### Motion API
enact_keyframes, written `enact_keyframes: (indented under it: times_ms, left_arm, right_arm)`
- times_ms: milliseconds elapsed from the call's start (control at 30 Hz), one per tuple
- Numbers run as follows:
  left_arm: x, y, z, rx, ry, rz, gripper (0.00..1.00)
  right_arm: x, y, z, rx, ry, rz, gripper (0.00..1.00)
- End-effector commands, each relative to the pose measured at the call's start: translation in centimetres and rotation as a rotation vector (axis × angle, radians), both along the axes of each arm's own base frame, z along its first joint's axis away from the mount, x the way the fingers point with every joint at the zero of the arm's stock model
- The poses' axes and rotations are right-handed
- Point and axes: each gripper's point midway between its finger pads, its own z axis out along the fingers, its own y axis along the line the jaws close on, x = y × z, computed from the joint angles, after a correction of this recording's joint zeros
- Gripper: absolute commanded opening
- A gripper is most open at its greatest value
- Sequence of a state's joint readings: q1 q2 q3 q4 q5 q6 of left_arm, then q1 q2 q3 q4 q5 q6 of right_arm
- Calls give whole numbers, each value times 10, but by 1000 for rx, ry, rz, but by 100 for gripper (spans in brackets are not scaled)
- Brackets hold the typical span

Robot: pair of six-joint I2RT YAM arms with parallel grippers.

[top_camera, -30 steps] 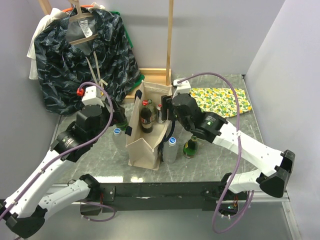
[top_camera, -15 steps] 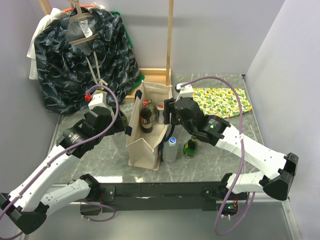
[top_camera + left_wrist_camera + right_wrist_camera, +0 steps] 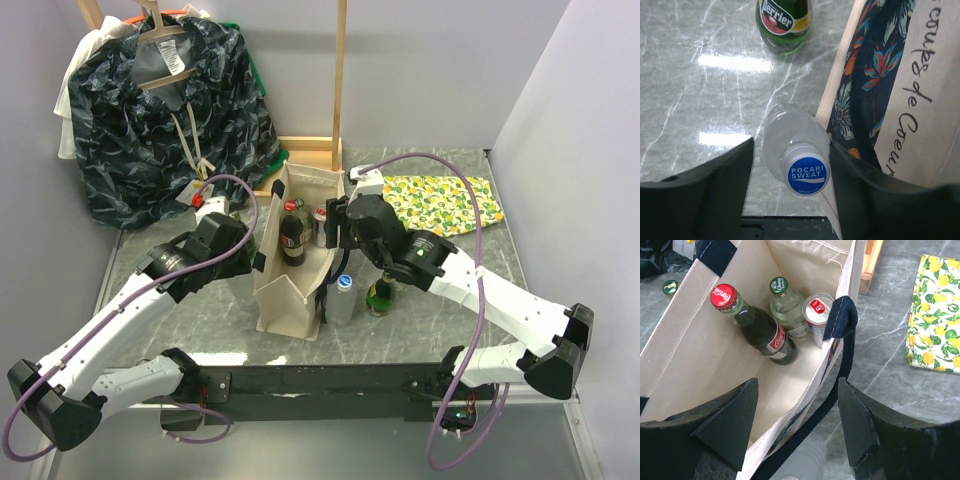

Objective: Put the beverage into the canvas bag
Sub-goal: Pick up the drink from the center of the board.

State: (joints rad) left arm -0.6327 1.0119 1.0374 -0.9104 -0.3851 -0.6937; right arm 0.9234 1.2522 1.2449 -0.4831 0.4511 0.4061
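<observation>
The beige canvas bag (image 3: 288, 285) stands open mid-table. It holds a Coca-Cola bottle (image 3: 754, 322), a green-capped bottle (image 3: 785, 304) and a can (image 3: 817, 310). A clear Pocari Sweat bottle (image 3: 799, 160) with a blue cap stands on the table against the bag's left side (image 3: 920, 95). My left gripper (image 3: 792, 192) is open, low over it, with one finger on each side of its shoulder. The arm hides this bottle in the top view. My right gripper (image 3: 797, 425) is open and empty, and straddles the bag's right wall and black strap (image 3: 841, 335).
A green Perrier bottle (image 3: 785, 22) stands just beyond the Pocari bottle. Right of the bag stand a clear blue-capped bottle (image 3: 343, 300) and a green bottle (image 3: 380, 294). A lemon-print cloth (image 3: 440, 203) lies back right. A dark patterned garment (image 3: 170, 110) hangs back left on a wooden frame (image 3: 340, 80).
My left arm has come down beside the bag's left side, now covering the blue-capped bottle there. My right gripper shifted slightly and stays over the bag's right edge.
</observation>
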Motion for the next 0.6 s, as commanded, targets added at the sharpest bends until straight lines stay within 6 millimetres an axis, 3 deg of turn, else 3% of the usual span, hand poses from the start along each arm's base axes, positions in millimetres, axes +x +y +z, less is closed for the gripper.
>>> enact_keyframes:
  times_ms: [0, 233, 567]
  left_arm:
    - [-2, -4, 4, -26, -6, -25, 60]
    - [-5, -7, 11, -57, -20, -41, 51]
    - [-5, -6, 1, -28, 2, -48, 46]
  right_arm:
    - [5, 8, 6, 26, -29, 2, 71]
    - [7, 11, 0, 0, -16, 10, 71]
    - [3, 10, 1, 19, -18, 20, 71]
